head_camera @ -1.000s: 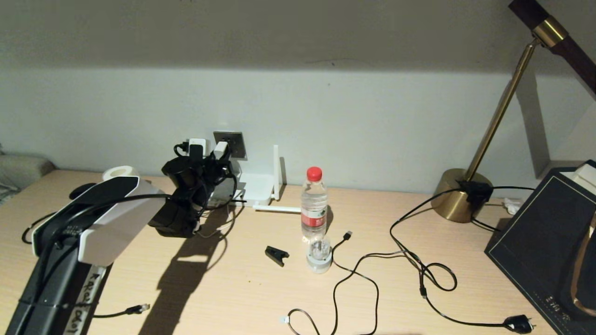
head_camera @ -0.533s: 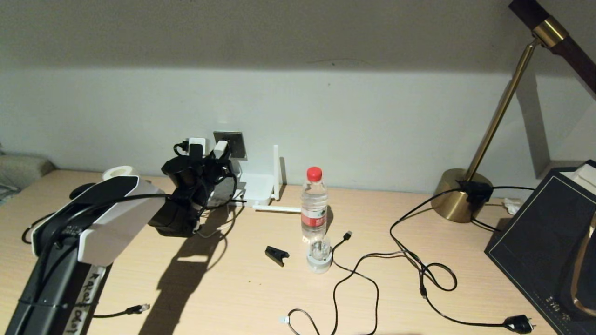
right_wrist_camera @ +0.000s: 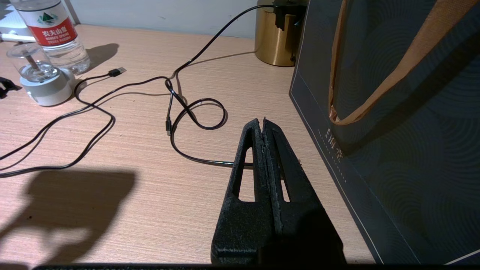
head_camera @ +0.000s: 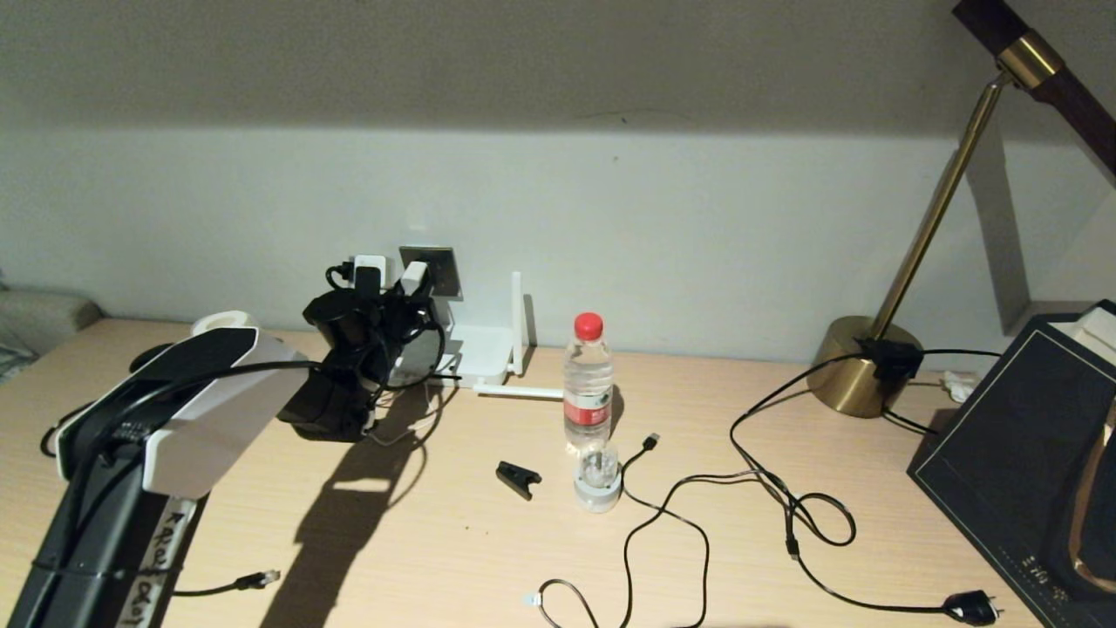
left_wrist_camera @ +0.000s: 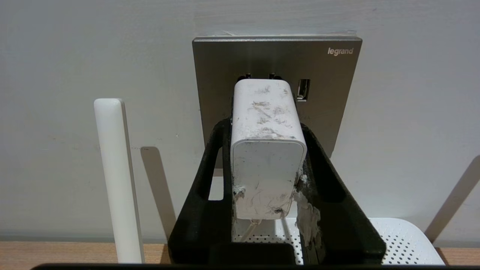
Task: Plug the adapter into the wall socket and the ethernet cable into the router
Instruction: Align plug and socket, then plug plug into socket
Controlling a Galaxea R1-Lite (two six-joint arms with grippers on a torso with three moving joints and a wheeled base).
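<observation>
My left gripper (left_wrist_camera: 266,125) is shut on the white adapter (left_wrist_camera: 267,150), black fingers (left_wrist_camera: 210,165) clamped on both its sides. It holds the adapter against the grey wall socket (left_wrist_camera: 337,93), with the two metal prongs at the plate's pin holes; how deep they sit is hidden. In the head view the adapter (head_camera: 412,276) is at the socket (head_camera: 438,270), just above the white router (head_camera: 481,353). The ethernet cable (head_camera: 255,579) lies on the desk near the front left edge, its clear plug free. My right gripper (right_wrist_camera: 262,122) hangs shut and empty over the desk beside a dark bag.
A router antenna (left_wrist_camera: 112,180) stands beside the socket. On the desk are a water bottle (head_camera: 588,384), a small clear-topped device (head_camera: 598,481), a black clip (head_camera: 518,478), a USB cable (head_camera: 649,441), a brass lamp (head_camera: 863,366) with a looped black cord (head_camera: 972,606), and a dark bag (head_camera: 1020,462).
</observation>
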